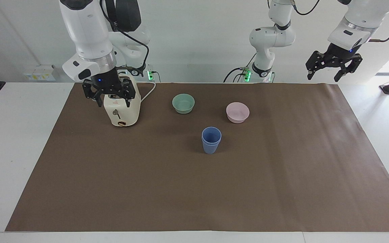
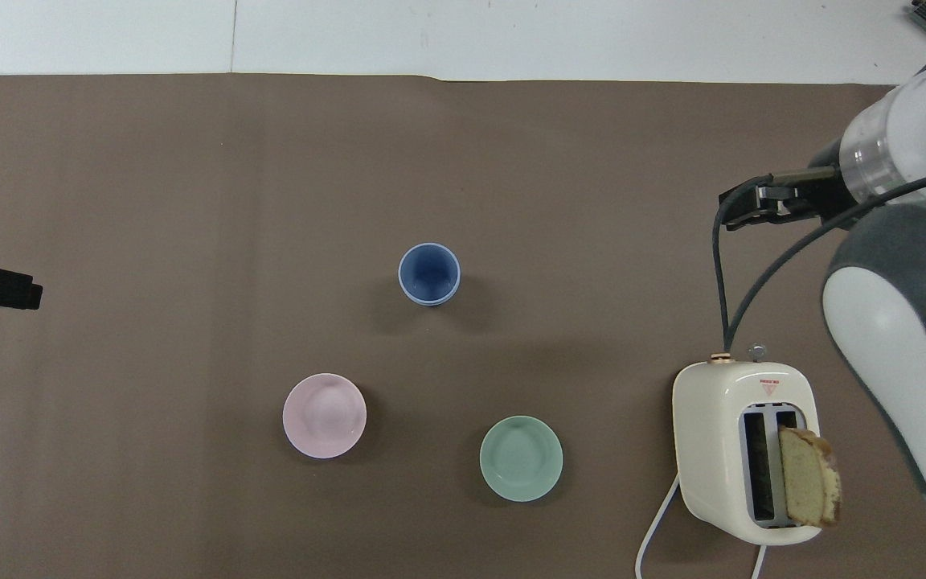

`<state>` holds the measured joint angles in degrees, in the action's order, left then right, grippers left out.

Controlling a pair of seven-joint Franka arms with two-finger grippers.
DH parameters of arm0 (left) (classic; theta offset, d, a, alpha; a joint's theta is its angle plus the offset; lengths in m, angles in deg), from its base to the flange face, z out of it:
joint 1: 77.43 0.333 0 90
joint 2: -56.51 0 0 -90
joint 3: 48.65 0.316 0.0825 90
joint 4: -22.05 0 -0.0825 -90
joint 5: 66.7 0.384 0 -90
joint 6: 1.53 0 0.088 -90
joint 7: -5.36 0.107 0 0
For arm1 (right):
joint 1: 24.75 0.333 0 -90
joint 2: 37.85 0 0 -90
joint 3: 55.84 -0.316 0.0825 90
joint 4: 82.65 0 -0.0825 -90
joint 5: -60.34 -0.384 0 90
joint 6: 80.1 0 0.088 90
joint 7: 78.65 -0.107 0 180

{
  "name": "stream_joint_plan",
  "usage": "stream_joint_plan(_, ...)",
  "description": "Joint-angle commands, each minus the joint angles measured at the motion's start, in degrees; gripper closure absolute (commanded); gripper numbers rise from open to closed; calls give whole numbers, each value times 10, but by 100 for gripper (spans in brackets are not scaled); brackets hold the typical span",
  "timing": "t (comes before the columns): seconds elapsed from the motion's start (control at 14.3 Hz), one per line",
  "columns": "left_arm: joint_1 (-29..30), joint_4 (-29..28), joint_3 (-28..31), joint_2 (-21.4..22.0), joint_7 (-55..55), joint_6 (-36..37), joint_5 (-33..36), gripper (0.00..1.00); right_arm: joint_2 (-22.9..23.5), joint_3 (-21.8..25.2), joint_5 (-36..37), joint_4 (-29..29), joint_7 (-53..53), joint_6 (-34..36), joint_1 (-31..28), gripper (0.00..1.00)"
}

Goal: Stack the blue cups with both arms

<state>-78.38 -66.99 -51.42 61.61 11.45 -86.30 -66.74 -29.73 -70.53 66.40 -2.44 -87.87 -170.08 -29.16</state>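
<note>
cups (image 1: 211,140) nested, bowls (image 1: 183,103) nearer robots

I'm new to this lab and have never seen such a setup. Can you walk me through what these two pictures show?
Two white robot arms work at a table under brown paper. One picture looks across at them; the other looks down from above their end. The blue cups stand nested, one inside the other, mid-table. Nearer the robots sit a green bowl, a pink bowl and a toaster with a bread slice. The right gripper hangs open beyond the toaster, on the side away from the robots; the left gripper waits raised and open, off the paper's corner. Neither holds anything.
</note>
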Motion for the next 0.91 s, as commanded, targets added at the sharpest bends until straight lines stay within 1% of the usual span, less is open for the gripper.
stream_joint_plan(0.0,6,0,-1,6,-4,8,-8,0,-20,-7,10,8,28,16,-21,0)
stream_joint_plan(0.28,6,0,-1,6,-4,7,-8,0,-47,3,8,10,29,29,-24,0)
stream_joint_plan(0.42,6,-1,-1,6,-4,8,-8,0,-58,19,-3,11,29,33,-33,0)
stream_joint_plan(0.7,6,0,-1,6,-4,7,-8,0,-72,20,-2,14,31,58,-37,0)
stream_joint_plan(0.84,5,-1,-2,6,-4,8,-8,0,-73,19,-2,14,37,59,-32,0)
